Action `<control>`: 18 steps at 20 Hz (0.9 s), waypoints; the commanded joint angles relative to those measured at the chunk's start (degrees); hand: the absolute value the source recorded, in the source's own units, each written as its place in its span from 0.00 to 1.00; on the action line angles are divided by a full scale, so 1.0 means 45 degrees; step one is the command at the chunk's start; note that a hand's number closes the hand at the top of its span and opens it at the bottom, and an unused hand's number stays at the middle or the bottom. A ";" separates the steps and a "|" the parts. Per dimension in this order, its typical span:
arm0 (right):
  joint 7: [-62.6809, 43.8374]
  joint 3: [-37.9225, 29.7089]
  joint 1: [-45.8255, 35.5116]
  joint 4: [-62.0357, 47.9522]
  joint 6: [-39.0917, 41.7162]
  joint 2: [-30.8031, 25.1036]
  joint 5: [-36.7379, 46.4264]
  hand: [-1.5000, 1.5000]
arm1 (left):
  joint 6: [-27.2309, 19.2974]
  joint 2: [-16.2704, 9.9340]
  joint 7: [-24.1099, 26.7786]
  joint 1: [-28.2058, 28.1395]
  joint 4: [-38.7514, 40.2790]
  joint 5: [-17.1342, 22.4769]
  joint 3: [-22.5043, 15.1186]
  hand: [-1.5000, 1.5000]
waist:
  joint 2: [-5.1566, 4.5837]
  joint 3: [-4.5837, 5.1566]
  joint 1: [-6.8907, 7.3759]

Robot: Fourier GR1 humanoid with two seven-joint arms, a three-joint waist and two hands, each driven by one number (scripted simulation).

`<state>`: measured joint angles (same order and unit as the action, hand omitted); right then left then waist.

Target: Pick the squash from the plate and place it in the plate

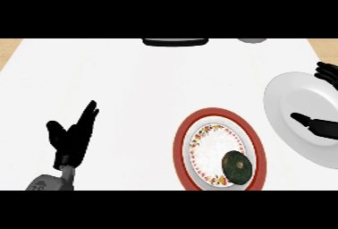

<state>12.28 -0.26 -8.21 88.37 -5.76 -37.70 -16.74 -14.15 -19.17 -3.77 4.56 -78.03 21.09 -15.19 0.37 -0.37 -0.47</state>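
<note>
A dark green squash [236,167] lies on the lower right part of a red-rimmed plate [182,142] with a flowered inner ring, at the lower middle of the counter. A plain white plate [285,99] sits to its right, partly cut off by the view's edge. My right hand [321,126] comes in from the right edge over the white plate, thumb pointing left and fingers [327,71] spread apart at the plate's far rim; it holds nothing and is well clear of the squash. My left hand [71,134] rests open at the lower left, fingers up.
A dark flat object [175,42] and a small grey one [252,40] sit at the counter's far edge. The white counter top [132,80] stretches between the hands, with wood showing at both far corners.
</note>
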 commanded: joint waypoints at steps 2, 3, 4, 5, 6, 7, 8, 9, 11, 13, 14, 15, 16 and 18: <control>-0.0733 -0.0729 0.1497 0.1863 0.1068 -0.1320 -0.0187 0.00 | 0.0163 0.0108 -0.0815 -0.0972 -0.0566 -0.0037 -0.0417 0.50 | -0.0009 0.0086 -0.0070; -0.0944 -0.0231 0.1336 0.1780 0.1342 -0.1637 0.0297 0.00 | 0.0248 0.0226 -0.0967 -0.0718 -0.0339 0.0127 -0.0372 0.50 | -0.0026 0.0090 -0.0058; -0.1460 -0.0049 0.1172 0.1719 0.1952 -0.2479 0.0529 0.00 | 0.0060 0.0126 -0.0792 -0.0637 -0.0349 -0.0159 -0.0386 0.50 | -0.0028 0.0097 -0.0035; -0.1755 0.0160 0.0671 0.1254 0.2298 -0.2956 0.0873 0.00 | 0.0020 0.0356 -0.0830 -0.0642 -0.0416 -0.0119 -0.0506 0.50 | -0.0069 0.0099 0.0133; -0.1722 0.0584 0.1184 0.1466 0.2811 -0.3354 0.1237 0.00 | -0.0010 0.0473 -0.0830 -0.0820 -0.0459 -0.0144 -0.0649 0.50 | -0.0056 0.0103 0.0071; -0.2155 0.0977 0.1347 0.2112 0.3044 -0.3532 0.1397 0.00 | 0.0245 0.0189 -0.1098 -0.0476 -0.0423 0.0089 -0.0326 0.50 | -0.0044 0.0110 -0.0015; -0.2603 0.1087 0.0974 0.2038 0.3200 -0.3828 0.1618 0.00 | 0.0214 0.0211 -0.0804 -0.0908 -0.0403 -0.0061 -0.0413 0.50 | -0.0067 0.0111 0.0171; -0.2927 0.1042 0.0805 0.2167 0.3938 -0.4473 0.1450 0.00 | 0.0159 0.0261 -0.1021 -0.0534 -0.0428 -0.0065 -0.0383 0.50 | -0.0071 0.0113 0.0120; -0.4100 0.1736 0.0736 0.3463 0.3712 -0.4251 0.1848 0.00 | 0.0083 0.0478 -0.1136 -0.0451 -0.0363 -0.0137 -0.0455 0.50 | -0.0053 0.0112 0.0067; -0.5207 0.2018 0.0663 0.4317 0.3686 -0.4263 0.2093 0.00 | 0.0057 0.0559 -0.0990 -0.0841 -0.0457 -0.0284 -0.0550 0.50 | -0.0044 0.0107 0.0102; -0.5335 0.2839 0.0925 0.4514 0.3227 -0.3832 0.3062 0.00 | -0.0082 0.0845 -0.0831 -0.0853 -0.0333 -0.0437 -0.0724 0.50 | -0.0062 0.0104 0.0122; -0.6162 0.2775 0.0188 0.4346 0.3730 -0.4081 0.2794 0.00 | -0.0086 0.0465 -0.1645 -0.0676 -0.1071 -0.0316 -0.0589 0.50 | -0.0068 0.0097 0.0271; -0.6629 0.2572 0.0496 0.5034 0.3686 -0.4150 0.2797 0.00 | 0.0162 0.0497 -0.1178 -0.0951 -0.0696 -0.0185 -0.0350 0.50 | -0.0053 0.0101 0.0120; -0.7301 0.3592 0.0587 0.5275 0.3384 -0.3442 0.3796 0.00 | 0.0555 0.0430 -0.0312 -0.0984 -0.0049 -0.0401 -0.0178 0.50 | -0.0082 0.0100 0.0150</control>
<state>-13.64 11.35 -5.48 108.18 9.93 -54.97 -4.20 -14.09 -17.72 -6.37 2.51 -81.01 18.89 -15.63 0.39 -0.24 0.15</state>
